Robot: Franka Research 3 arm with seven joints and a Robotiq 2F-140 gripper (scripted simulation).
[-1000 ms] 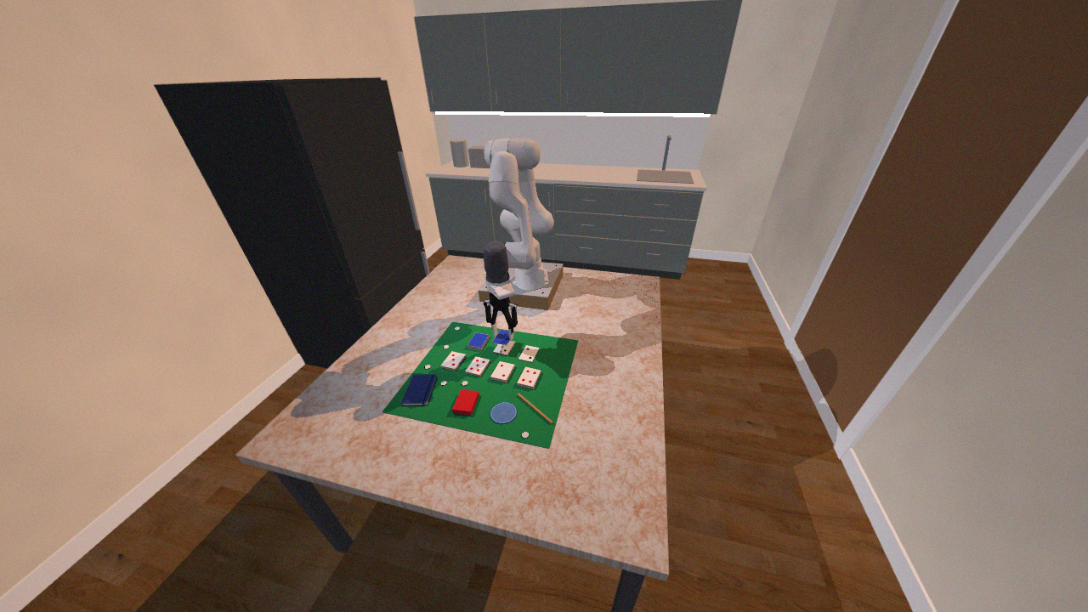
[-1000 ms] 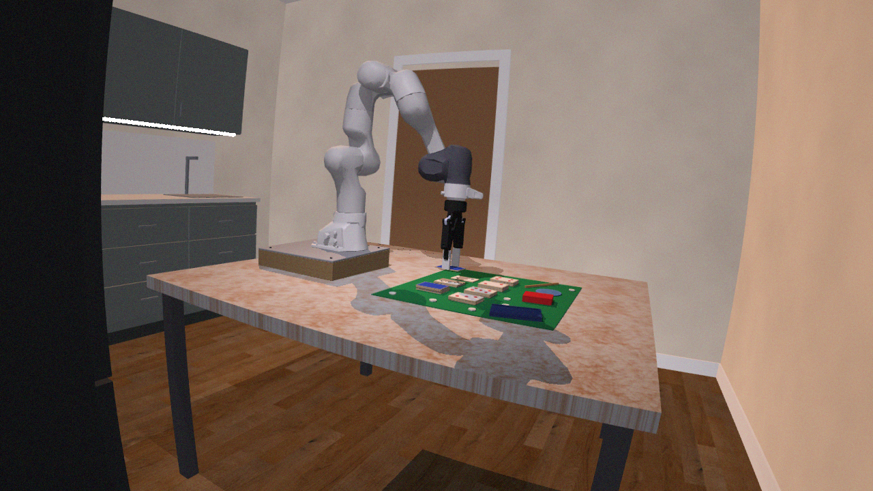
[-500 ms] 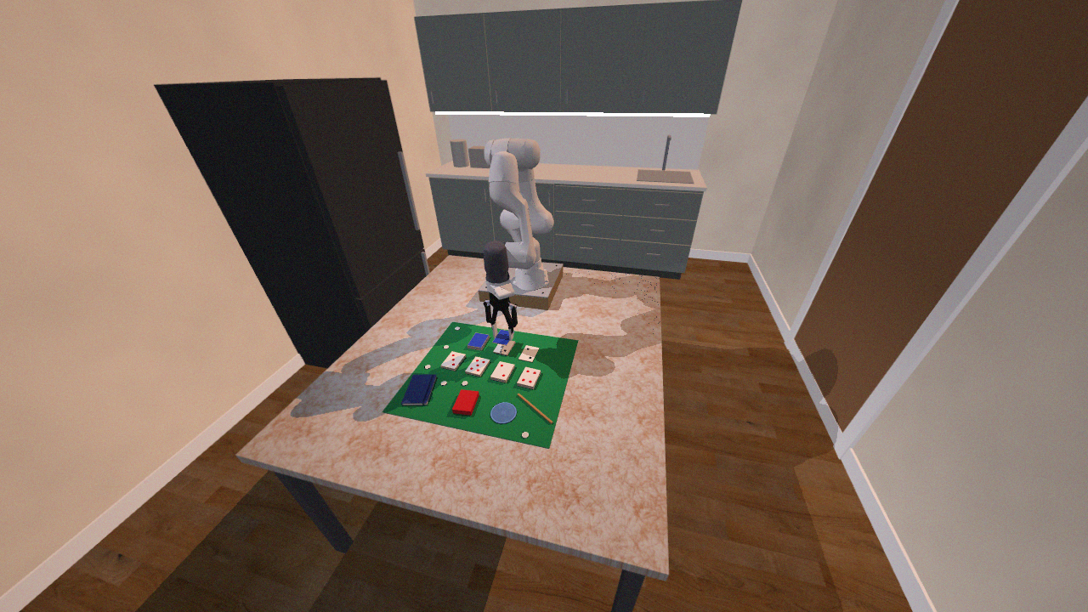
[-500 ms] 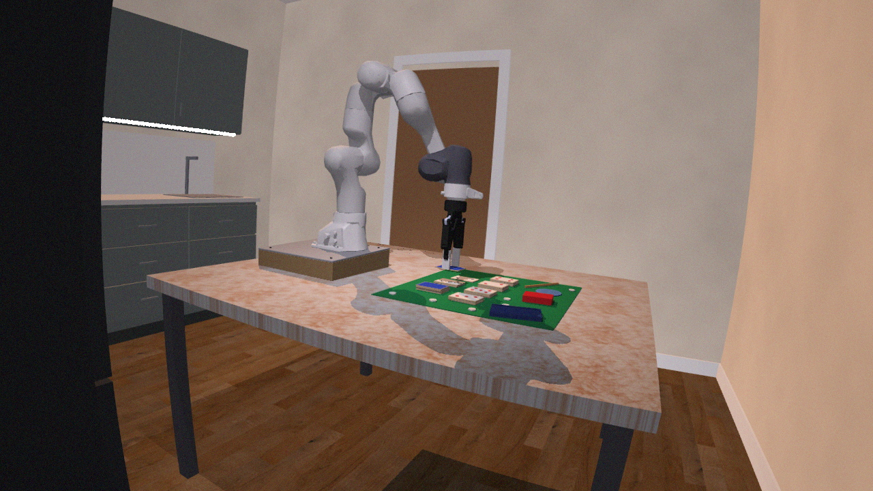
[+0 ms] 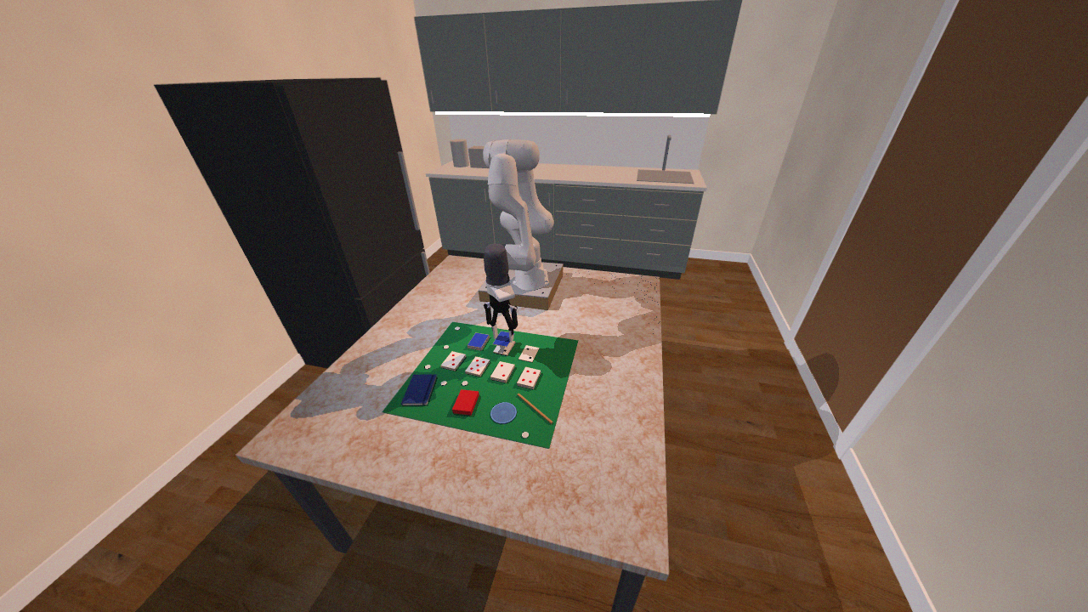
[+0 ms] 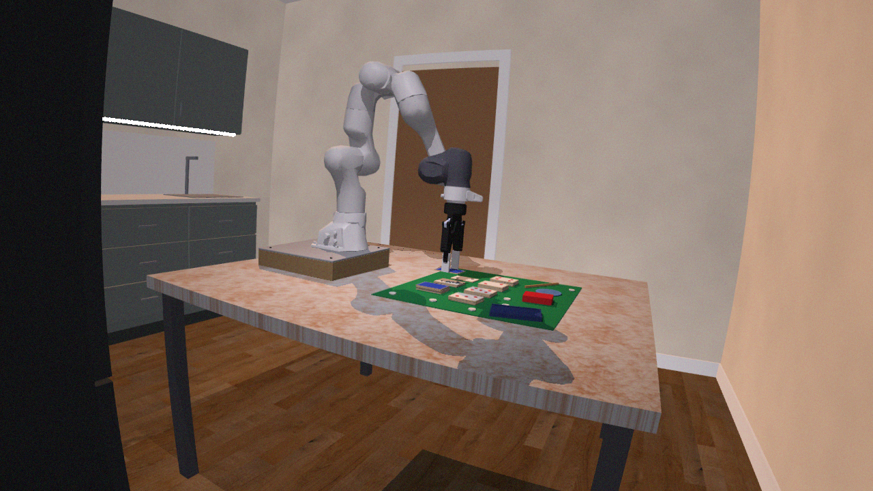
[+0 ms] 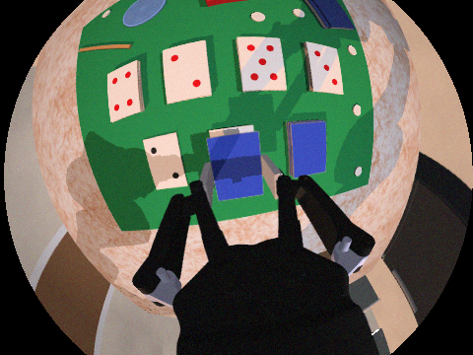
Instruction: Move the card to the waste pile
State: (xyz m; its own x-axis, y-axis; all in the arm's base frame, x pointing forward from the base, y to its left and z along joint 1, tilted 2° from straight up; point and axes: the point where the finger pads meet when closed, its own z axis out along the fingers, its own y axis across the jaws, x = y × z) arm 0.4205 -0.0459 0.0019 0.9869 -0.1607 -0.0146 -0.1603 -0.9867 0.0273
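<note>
Currently we list one blue card (image 7: 236,165), gripped by its side edges in our gripper (image 7: 238,183), hanging above the waste pile (image 7: 231,132), just left of the stock (image 7: 307,148), because release comes next

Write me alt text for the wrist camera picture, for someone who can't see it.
Seen from above, the gripper holds a blue-backed card over a face-up waste pile on a green mat. The blue stock lies to its right, a black-pipped card to its left, and four red-pipped cards beyond.
</note>
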